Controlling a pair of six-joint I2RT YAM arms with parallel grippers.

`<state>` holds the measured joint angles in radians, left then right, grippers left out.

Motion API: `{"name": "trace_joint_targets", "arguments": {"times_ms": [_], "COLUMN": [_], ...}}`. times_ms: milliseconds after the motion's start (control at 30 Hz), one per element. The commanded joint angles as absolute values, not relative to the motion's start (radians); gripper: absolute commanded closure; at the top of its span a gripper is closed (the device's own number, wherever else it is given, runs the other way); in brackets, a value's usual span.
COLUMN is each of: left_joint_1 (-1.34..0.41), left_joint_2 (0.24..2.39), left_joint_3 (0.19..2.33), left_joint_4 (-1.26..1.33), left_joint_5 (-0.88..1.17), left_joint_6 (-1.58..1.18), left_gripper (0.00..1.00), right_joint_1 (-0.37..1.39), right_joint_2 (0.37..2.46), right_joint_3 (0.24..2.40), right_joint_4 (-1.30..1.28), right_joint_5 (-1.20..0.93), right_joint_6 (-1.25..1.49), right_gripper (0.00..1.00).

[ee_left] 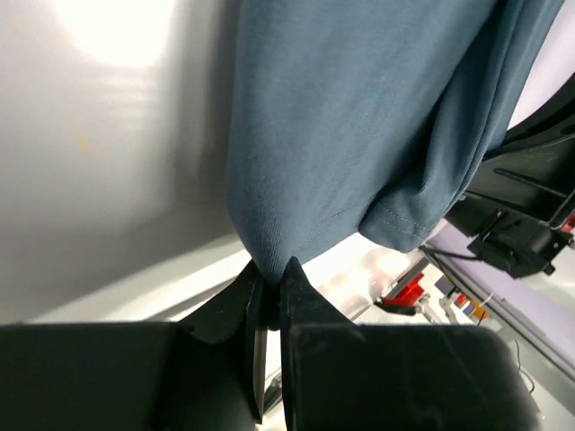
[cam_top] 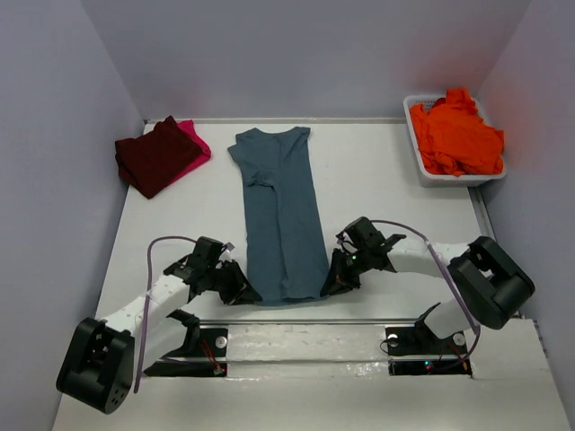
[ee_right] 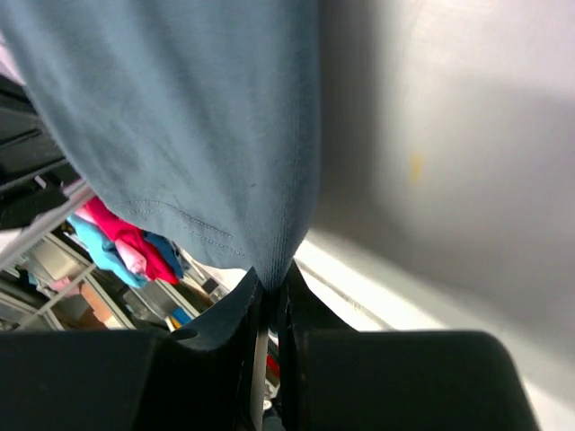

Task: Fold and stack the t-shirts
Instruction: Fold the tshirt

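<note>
One counter (cam_top: 386, 197), two arms, four shirt colours in view. One teal-blue t-shirt (cam_top: 280, 215) lay flat mid-counter as a narrow lengthwise strip, with the collar at the far end and the hem at the near edge. One white tub (cam_top: 456, 179) sat at the far right corner with an orange t-shirt (cam_top: 456, 136) heaped in it; couldn't tell if that was more than one piece. One maroon t-shirt (cam_top: 154, 154) sat folded at far left on top of one pink t-shirt (cam_top: 198, 144), with pink showing only along its right edge.

Left end effector (cam_top: 244, 293) was at the hem's left corner and right end effector (cam_top: 332, 283) at its right corner, shirt between them. Both were pressed together, each pinching its hem corner of the teal-blue t-shirt.

Top view gave the whole layout but not the grip itself. Left wrist view showed cloth bunched into the closed fingers, with a doubled hem edge beside them. Right wrist view showed the same pinch plus the hem stitching. Tub and far-left stack appeared in the top view only.
</note>
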<state>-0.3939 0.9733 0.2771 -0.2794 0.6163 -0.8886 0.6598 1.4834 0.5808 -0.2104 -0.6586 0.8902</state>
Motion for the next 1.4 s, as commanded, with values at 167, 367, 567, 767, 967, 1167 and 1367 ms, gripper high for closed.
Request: {"name": "trace_joint_targets", "arguments": {"times_ms": [167,367,567,767,967,1167,1367], "left_joint_1": [-0.449,-0.471,-0.48,-0.48,-0.48,-0.385,-0.273], "left_joint_2": [0.75,0.579,0.551,0.746,0.949,1.14,1.328], "left_joint_3": [0.241,0.284,0.365,0.538,0.776,0.94,1.096], "left_joint_4": [-0.501,-0.658,-0.724,-0.632,-0.588,-0.575,-0.545], "left_joint_5": [0.673,0.673,0.664,0.592,0.486,0.445,0.44], "left_joint_6": [-0.903,-0.939,-0.954,-0.904,-0.825,-0.726,-0.638], "left_gripper": [0.94,0.94,0.94,0.94,0.94,0.94,0.94], "right_joint_1": [0.658,0.678,0.687,0.687,0.687,0.603,0.505], "right_joint_2": [1.342,1.266,1.203,1.276,1.435,1.557,1.725], "right_joint_3": [0.601,0.637,0.692,0.859,1.029,1.23,1.457], "right_joint_4": [-0.423,-0.514,-0.587,-0.634,-0.652,-0.692,-0.745], "right_joint_5": [-0.722,-0.729,-0.704,-0.631,-0.56,-0.528,-0.523], "right_joint_6": [0.804,0.804,0.816,0.792,0.773,0.743,0.664], "right_gripper": [0.93,0.93,0.93,0.93,0.93,0.93,0.93]}}
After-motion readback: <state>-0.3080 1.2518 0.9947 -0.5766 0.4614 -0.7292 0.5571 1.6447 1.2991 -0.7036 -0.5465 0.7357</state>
